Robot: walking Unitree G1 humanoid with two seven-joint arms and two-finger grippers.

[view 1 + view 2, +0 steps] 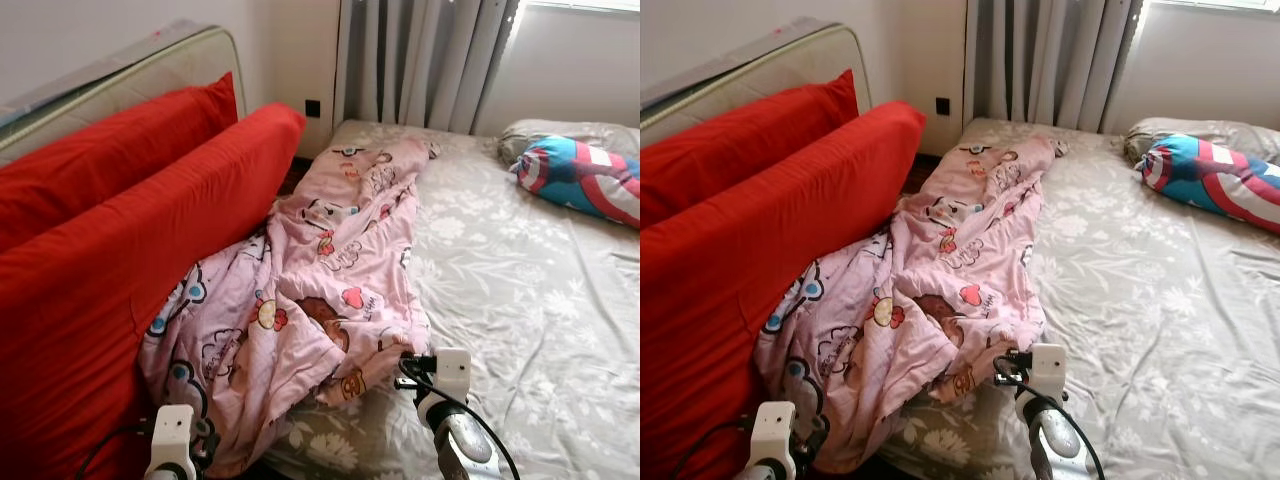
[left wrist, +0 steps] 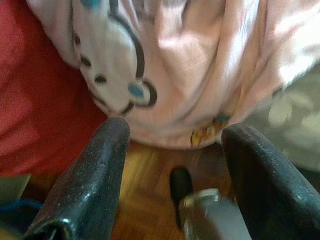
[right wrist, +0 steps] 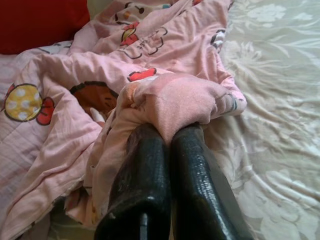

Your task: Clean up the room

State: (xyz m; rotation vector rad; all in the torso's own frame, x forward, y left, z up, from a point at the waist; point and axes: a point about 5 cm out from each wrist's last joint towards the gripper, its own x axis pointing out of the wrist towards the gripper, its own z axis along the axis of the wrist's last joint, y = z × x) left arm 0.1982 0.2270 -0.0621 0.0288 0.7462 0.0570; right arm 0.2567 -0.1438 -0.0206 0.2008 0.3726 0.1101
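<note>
A crumpled pink cotton blanket printed with cartoon figures (image 1: 330, 270) lies in a long heap down the left side of a bed covered by a grey-beige sheet with a pale flower pattern (image 1: 520, 300), its near end spilling over the bed's edge toward the wooden floor (image 2: 145, 185). The right gripper (image 3: 170, 131) is at the blanket's near right corner, its two black fingers (image 3: 192, 175) clenched together on a bunched fold of the pink cloth, which bulges out just past their tips. The left gripper (image 2: 172, 137) hangs lower, beside the bed's edge where the blanket droops; its fingers (image 2: 90, 180) are spread apart with nothing between them, and the cloth hangs just beyond their tips. Two long red fabric cushions (image 1: 120, 260) stand on edge against the blanket's left side, one behind the other, and behind them a grey padded mattress or headboard (image 1: 130, 70) leans on the white wall. At the far right of the bed lies a pillow in blue, red and white with a round shield design (image 1: 585, 180), with a grey pillow (image 1: 560, 130) behind it. Grey curtains (image 1: 430, 60) hang at the far end of the bed.
</note>
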